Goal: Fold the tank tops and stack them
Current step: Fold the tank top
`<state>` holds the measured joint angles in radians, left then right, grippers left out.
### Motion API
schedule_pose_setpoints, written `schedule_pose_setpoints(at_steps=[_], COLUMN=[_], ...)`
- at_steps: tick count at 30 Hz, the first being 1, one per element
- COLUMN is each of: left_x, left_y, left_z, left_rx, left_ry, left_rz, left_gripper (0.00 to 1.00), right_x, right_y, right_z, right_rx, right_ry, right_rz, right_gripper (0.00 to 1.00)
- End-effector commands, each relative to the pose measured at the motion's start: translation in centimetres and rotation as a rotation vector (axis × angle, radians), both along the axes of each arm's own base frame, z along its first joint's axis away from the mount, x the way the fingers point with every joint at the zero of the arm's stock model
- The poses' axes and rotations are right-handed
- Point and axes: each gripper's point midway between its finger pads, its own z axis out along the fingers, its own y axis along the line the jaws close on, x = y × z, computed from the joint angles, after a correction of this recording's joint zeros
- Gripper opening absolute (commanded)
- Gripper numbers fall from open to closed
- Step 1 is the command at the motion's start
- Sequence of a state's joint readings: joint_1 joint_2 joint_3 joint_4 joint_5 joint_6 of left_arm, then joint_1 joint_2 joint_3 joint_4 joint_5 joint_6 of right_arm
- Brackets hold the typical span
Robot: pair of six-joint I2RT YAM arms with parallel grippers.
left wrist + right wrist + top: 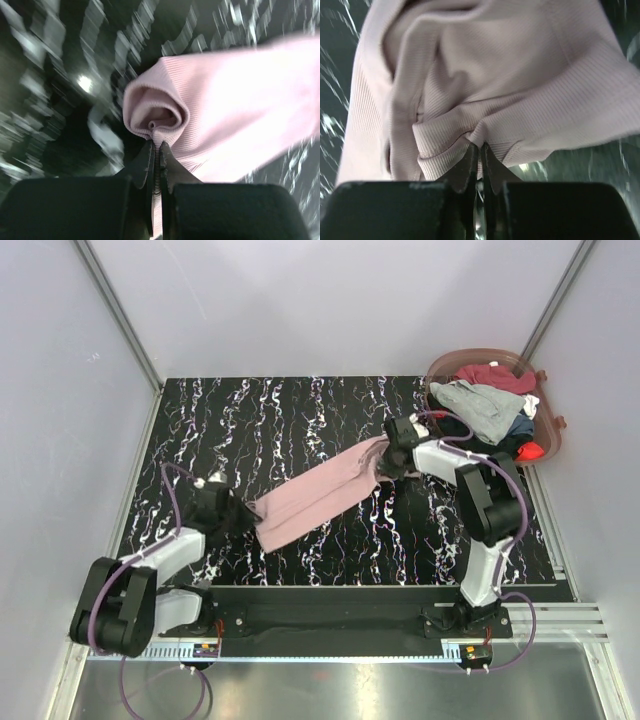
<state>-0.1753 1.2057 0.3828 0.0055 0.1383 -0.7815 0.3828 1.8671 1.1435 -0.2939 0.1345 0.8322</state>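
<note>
Pink ribbed cloth is what catches the eye: one pink tank top is stretched out in a long slanting band over the black marbled table, all of it to the left of the basket. There are two arms and two grippers, and each holds one end of the band.

Well to the left of the basket, the left gripper has the lower end. From above, its dark fingers show, reaching from the wrist to the cloth. In the left wrist view, the left gripper has its jaws pinched tight together on a rolled edge of the pink tank top, and the table behind is blurred into streaks.

Nearer the basket, just to its left, the right gripper has the upper end. In the right wrist view, the right gripper is likewise closed narrow on a bunched fold of the pink tank top. The cloth fills most of that view and hides nearly all the table beneath it.

One basket stands at the far right corner of the table. Heaped inside are a grey top, a maroon one, a bit of red and some black. They are so tangled that I cannot count them for certain. Any print on the cloth is too small to read.
</note>
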Motion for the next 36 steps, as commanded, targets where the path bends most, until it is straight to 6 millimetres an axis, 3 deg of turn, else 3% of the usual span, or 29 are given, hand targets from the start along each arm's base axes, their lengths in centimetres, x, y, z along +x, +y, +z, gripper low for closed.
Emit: schedule_pose_setpoints(at_steps=[1, 2, 3, 4, 5, 6, 7, 12, 15, 16, 18, 19, 21, 23, 24, 28, 33, 36], left_x=[-1.9, -2.5, -3.6, -4.0, -4.5, -5.7, -6.2, -9.4, -10.4, -10.4, -10.8, -10.8, -11.0, -11.4, -11.5, -11.8, -9.8, -8.0], left_y=[-2.8, -2.9, -4.2, -4.8, -5.2, -6.1, -6.8, -11.1, -12.0, -12.0, -11.7, -11.3, -10.6, -9.8, -9.6, -8.6, -6.2, -6.5], left_z=[0.1, -0.1, -0.2, -0.2, -0.2, -0.7, -0.7, -1.0, -1.2, -1.0, -1.0, -1.1, -1.0, -0.9, -0.8, -0.2, 0.9, 2.3], left_rx=[-0.055, -0.039, -0.033, -0.042, -0.039, -0.018, -0.033, -0.064, -0.077, -0.079, -0.051, -0.026, 0.021, 0.068, 0.080, 0.053, 0.046, 0.034], left_ry=[0.000, -0.006, -0.004, -0.002, -0.008, 0.005, 0.017, 0.037, 0.035, 0.023, 0.037, 0.044, 0.057, 0.073, 0.069, 0.057, 0.010, -0.021], left_rz=[-0.023, -0.017, -0.063, -0.060, -0.065, -0.098, -0.095, -0.112, -0.071, -0.061, -0.066, -0.061, -0.062, -0.071, -0.087, -0.127, -0.143, -0.193], left_gripper=[0.00, 0.00, 0.00, 0.00, 0.00, 0.00, 0.00, 0.00, 0.25, 0.43, 0.69, 0.75, 0.82, 0.86, 0.86, 0.84, 0.77, 0.70], right_x=[4.0, 4.7, 6.6, 7.0, 7.7, 9.5, 9.8, 14.2, 15.6, 15.9, 16.3, 16.4, 16.4, 15.9, 15.8, 14.2, 10.4, 7.6], right_y=[0.2, 0.1, 0.5, 0.4, 0.6, 1.5, 1.9, 4.6, 5.6, 5.7, 6.0, 6.1, 5.9, 5.8, 5.9, 5.2, 4.6, 4.4], right_z=[0.7, 0.5, 1.7, 0.3, 0.1, 1.7, 0.2, 0.9, 1.7, 2.1, 3.1, 3.5, 4.8, 5.2, 6.7, 8.6, 9.4, 8.2], right_rx=[0.002, -0.004, 0.001, -0.008, -0.008, 0.008, 0.005, 0.063, 0.084, 0.085, 0.078, 0.079, 0.073, 0.065, 0.067, 0.054, 0.076, 0.110], right_ry=[-0.019, -0.015, -0.049, -0.016, -0.017, -0.060, -0.031, -0.084, -0.112, -0.120, -0.143, -0.152, -0.174, -0.176, -0.205, -0.226, -0.222, -0.185], right_rz=[0.061, 0.060, 0.069, 0.076, 0.086, 0.113, 0.130, 0.206, 0.242, 0.250, 0.281, 0.282, 0.298, 0.321, 0.327, 0.353, 0.382, 0.388], right_gripper=[0.07, 0.07, 0.07, 0.07, 0.07, 0.08, 0.08, 0.16, 0.20, 0.22, 0.31, 0.36, 0.50, 0.54, 0.55, 0.69, 0.68, 0.62])
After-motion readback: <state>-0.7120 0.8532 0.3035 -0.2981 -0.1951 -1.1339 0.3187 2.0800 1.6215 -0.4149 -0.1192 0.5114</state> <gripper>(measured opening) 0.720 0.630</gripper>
